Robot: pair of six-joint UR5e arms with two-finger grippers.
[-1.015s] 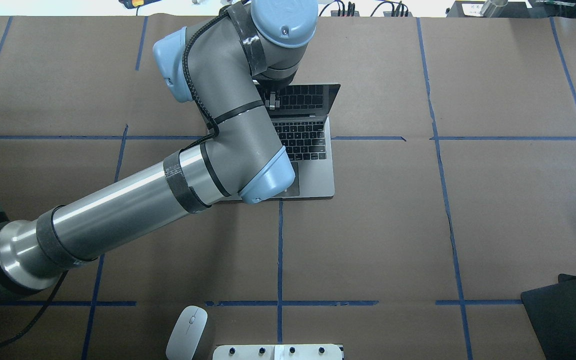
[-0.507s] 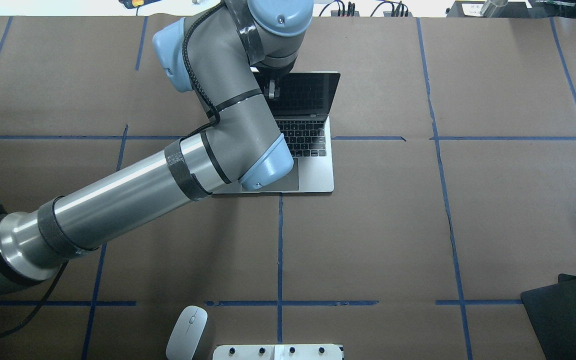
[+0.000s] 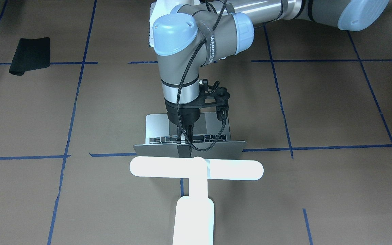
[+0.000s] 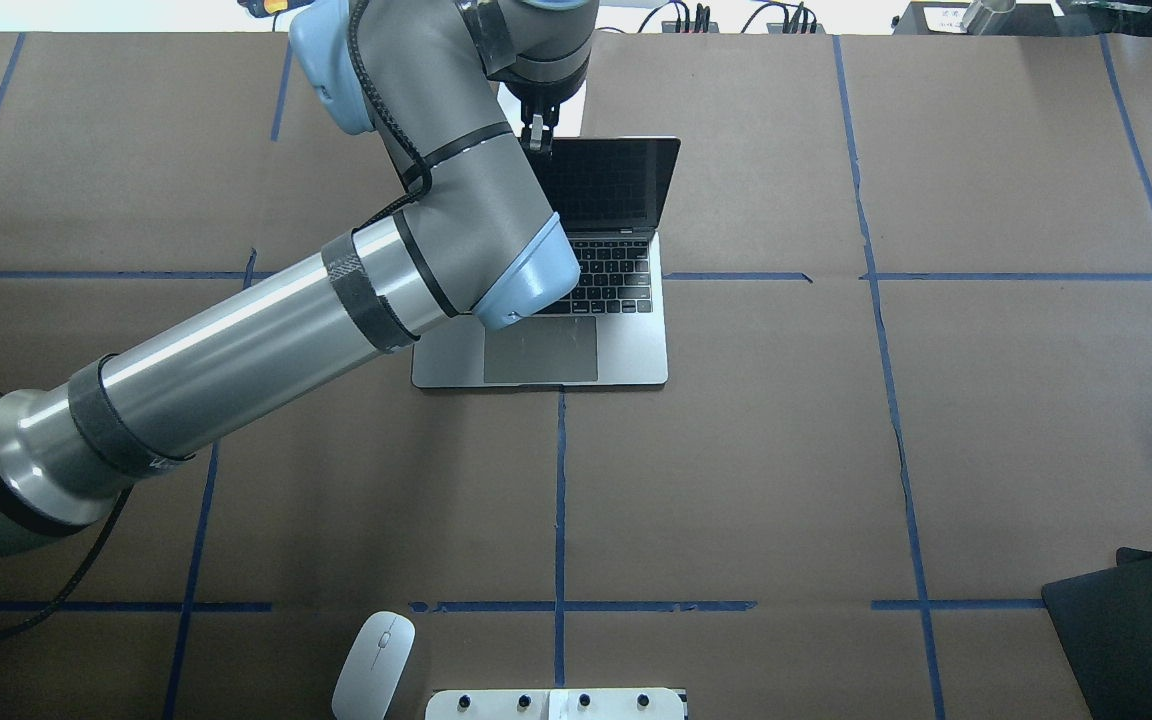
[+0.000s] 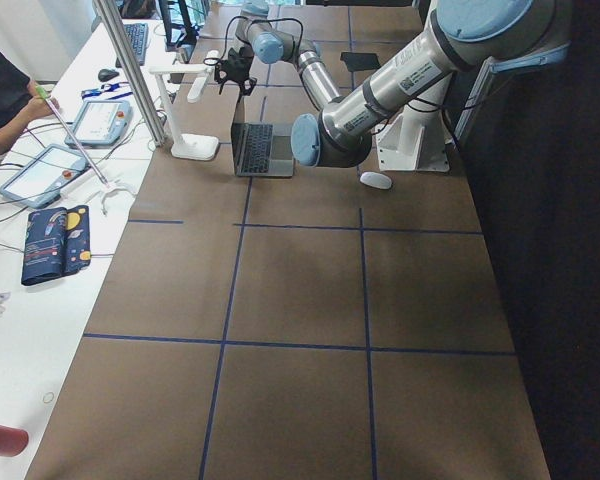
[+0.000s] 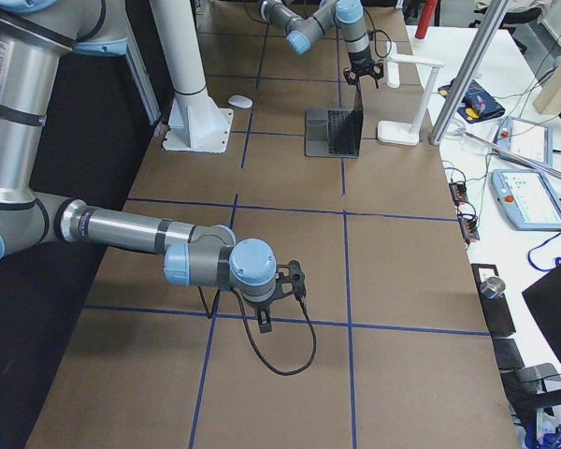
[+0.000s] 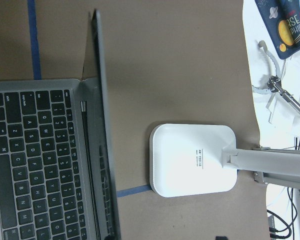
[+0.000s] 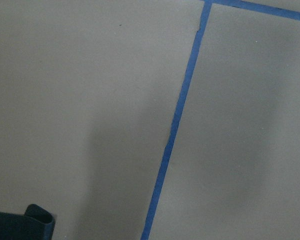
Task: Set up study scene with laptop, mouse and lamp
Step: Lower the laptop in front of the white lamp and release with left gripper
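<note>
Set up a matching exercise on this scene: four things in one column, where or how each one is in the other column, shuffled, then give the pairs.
Things:
1. laptop
2. mouse
3. lamp
4. mat

Places or states:
A. white, standing just behind the raised lid, on the side away from the robot
B. black, close to the robot, far out on its right
C. open, keyboard facing the robot
D. white, lying flat close to the robot, a little to its left of centre

Pairs: 1-C, 2-D, 3-A, 4-B
</note>
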